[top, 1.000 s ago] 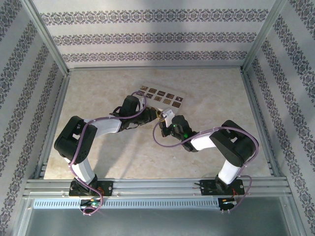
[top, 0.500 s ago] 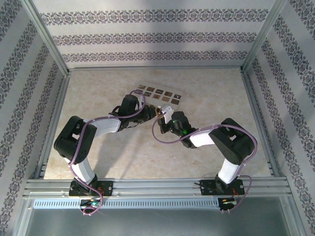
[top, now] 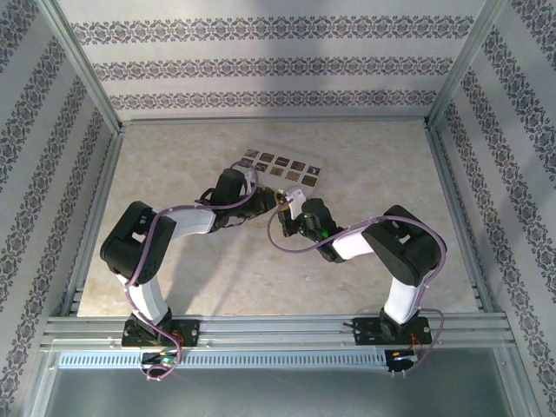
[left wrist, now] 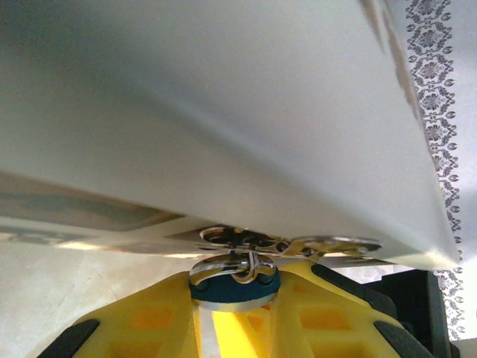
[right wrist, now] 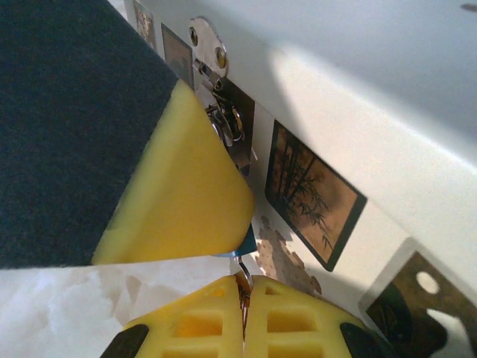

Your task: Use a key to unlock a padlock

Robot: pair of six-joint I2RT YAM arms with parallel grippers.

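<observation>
Left hand (left wrist: pixel 238 302) part open around the padlock (left wrist: pixel 223 292), lower centre of my wrist view, steadying it where its shackle hangs from the hasp (left wrist: pixel 283 243) of the cream box (left wrist: pixel 223 112); my right hand (right wrist: pixel 243 291), fingers pressed together, pinches what looks like the key (right wrist: pixel 241 272) just below it, presumably for insertion.

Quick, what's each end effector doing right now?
Left end effector: part open around the padlock.
Right end effector: closed, pinching a thin metal piece, apparently the key.

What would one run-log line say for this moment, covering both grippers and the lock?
left gripper: part open around padlock | right gripper: shut on key | key tip: at padlock | padlock: at box hasp
</observation>
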